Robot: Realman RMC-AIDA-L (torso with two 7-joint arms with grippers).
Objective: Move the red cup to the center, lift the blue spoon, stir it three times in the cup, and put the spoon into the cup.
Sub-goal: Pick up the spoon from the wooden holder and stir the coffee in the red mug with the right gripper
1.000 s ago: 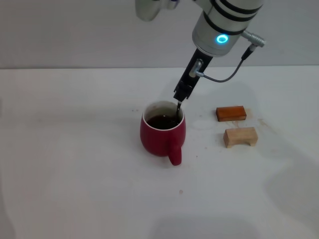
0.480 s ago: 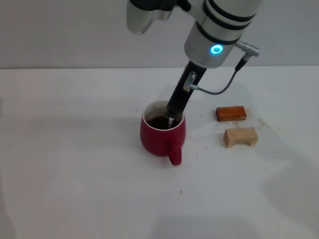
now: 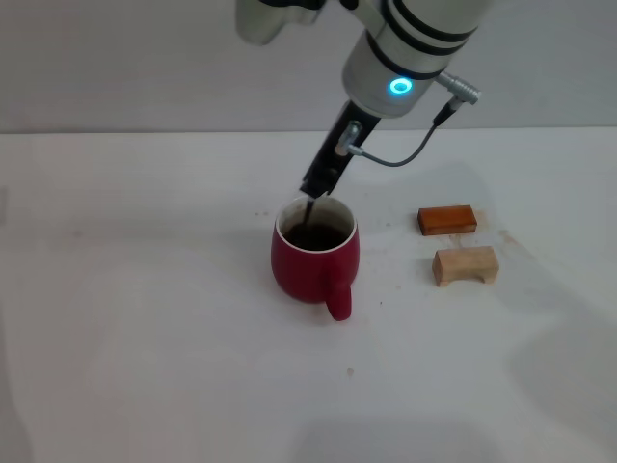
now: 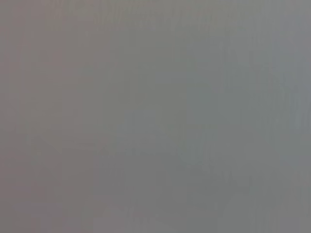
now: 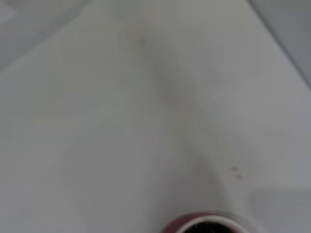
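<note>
The red cup [image 3: 310, 265] stands on the white table [image 3: 145, 328] near the middle, handle toward me, with dark liquid inside. My right gripper [image 3: 317, 186] hangs just above the cup's far left rim, shut on the blue spoon [image 3: 309, 208]. Only the spoon's thin neck shows, dipping into the liquid; its pale handle is hidden between the fingers. In the right wrist view only a part of the cup's rim [image 5: 204, 225] shows. My left gripper is out of view, and the left wrist view shows only plain grey.
An orange-brown block [image 3: 446, 219] and a pale wooden block [image 3: 465, 264] lie to the right of the cup. Small dark specks dot the table around the cup.
My right gripper has swung the spoon from the right side of the cup across to its far left side, with the spoon's tip staying in the liquid. The cup has not moved.
</note>
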